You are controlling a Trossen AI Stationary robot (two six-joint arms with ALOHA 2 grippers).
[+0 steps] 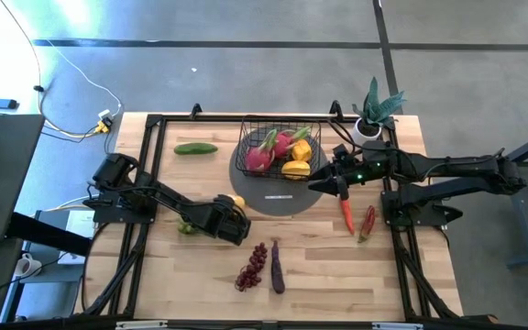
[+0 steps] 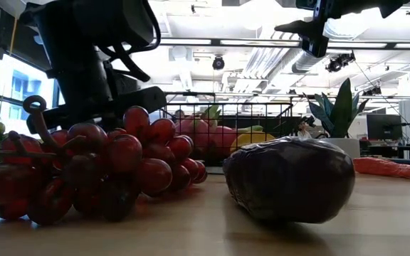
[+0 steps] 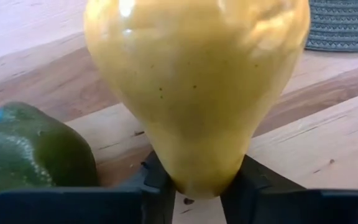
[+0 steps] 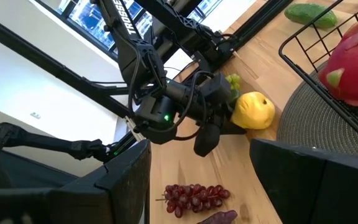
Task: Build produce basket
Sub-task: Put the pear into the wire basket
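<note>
Cucumber (image 1: 195, 148): lies on the table at about 10 o'clock, well apart from both arms; not yet collected.

Green grapes (image 1: 185, 226): at 9 o'clock, just beside the left arm's wrist; partly hidden.

Left gripper (image 1: 238, 213): near table centre, fingers (image 3: 155, 182) closed around a yellow pear-shaped fruit (image 3: 194, 87), gripping its narrow end. Judgement: this is the step in hand. Carry the fruit toward 12 o'clock, clear the wire rim before descending, and release over a free gap, since the hold on the tapered end looks liable to slip.

Red grapes (image 1: 252, 266) and eggplant (image 1: 277, 268): side by side at 6 o'clock, untouched.

Basket (image 1: 248, 134): at 12 o'clock on a round grey disc (image 1: 278, 198); holds dragon fruits (image 1: 260, 156) and yellow fruits (image 1: 297, 169).

Right gripper (image 1: 341, 186): hovers at 2 o'clock beside the basket, jaws spread wide, empty. Judgement: it should stay clear of the left arm's path.

Carrot and red chili: at 3 o'clock, below the right gripper.

Potted plant (image 1: 375, 112): 1 o'clock corner.
</note>
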